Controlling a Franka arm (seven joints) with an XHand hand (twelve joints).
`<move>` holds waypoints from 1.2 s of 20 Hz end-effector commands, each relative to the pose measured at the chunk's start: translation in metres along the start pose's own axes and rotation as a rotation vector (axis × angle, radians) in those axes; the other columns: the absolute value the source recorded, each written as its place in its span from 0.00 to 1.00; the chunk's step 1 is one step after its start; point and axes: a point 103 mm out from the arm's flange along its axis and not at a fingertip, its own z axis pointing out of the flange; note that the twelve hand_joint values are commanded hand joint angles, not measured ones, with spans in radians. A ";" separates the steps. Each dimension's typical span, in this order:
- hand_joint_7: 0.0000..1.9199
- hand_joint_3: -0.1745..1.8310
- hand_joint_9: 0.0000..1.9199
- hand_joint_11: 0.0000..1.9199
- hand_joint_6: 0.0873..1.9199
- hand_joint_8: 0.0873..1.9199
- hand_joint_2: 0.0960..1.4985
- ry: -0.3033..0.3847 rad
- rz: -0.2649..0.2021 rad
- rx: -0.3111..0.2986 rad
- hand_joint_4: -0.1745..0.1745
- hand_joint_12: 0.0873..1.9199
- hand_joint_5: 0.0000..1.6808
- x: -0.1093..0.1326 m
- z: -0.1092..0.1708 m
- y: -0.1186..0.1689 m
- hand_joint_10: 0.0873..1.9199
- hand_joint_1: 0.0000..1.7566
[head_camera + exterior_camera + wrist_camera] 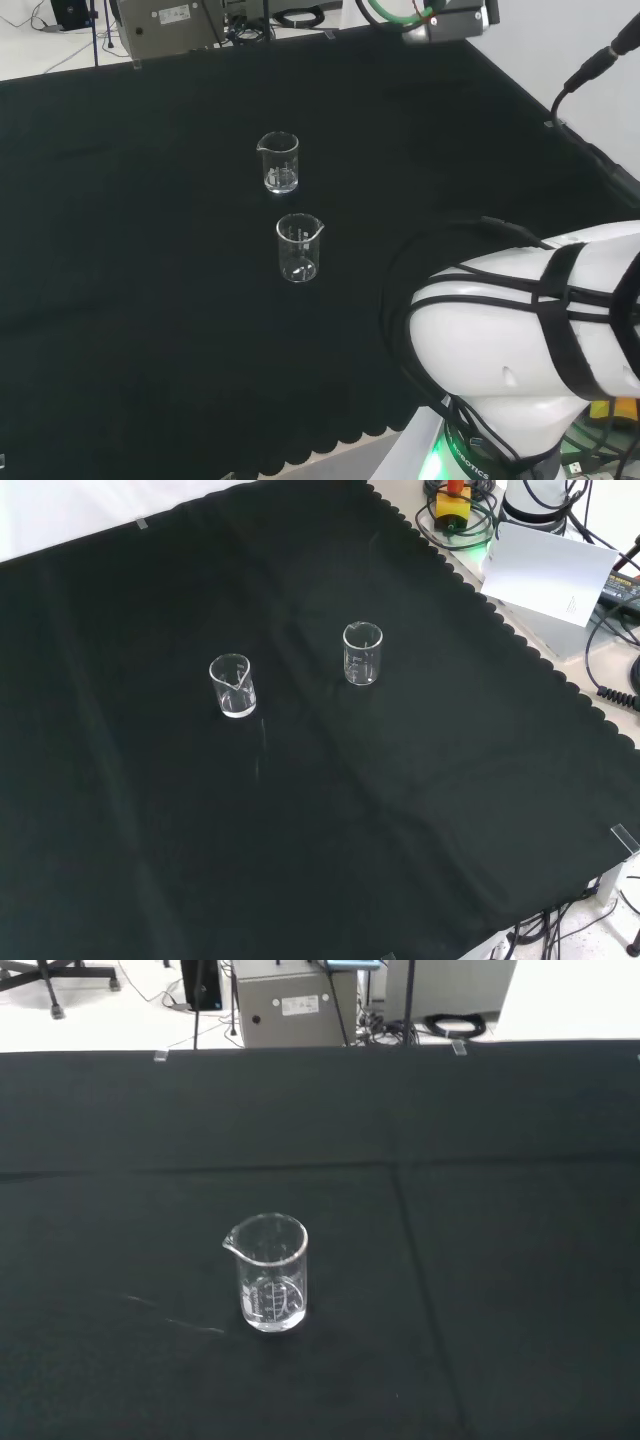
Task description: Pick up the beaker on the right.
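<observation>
Fingers: cannot tell.
Near beaker (299,248): head view centre, upright on the cloth (150,300), spout to the right; right of centre in the front view.
Far beaker (279,162): just above it in the head view, apart, upright.
Arm (530,330): lower right, head view.

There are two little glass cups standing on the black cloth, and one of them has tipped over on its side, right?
Not quite. There are two, but neither has tipped over. The front view shows both the left beaker and the right beaker standing upright on the black cloth, set apart from each other.
</observation>
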 end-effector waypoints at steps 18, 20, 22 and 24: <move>0.08 0.10 0.19 0.09 0.00 0.27 0.85 0.117 -0.014 0.083 0.37 0.70 0.22 -0.028 0.150 0.137 0.32 0.13; 0.08 0.10 0.19 0.09 0.00 0.27 0.85 0.116 -0.033 0.099 0.37 0.70 0.22 -0.021 0.162 0.142 0.32 0.13; 0.08 0.10 0.19 0.09 0.00 0.27 0.85 0.120 -0.042 0.110 0.37 0.70 0.23 -0.015 0.173 0.147 0.32 0.14; 0.08 0.10 0.19 0.09 0.00 0.28 0.85 0.122 -0.049 0.119 0.37 0.70 0.23 -0.011 0.181 0.151 0.32 0.14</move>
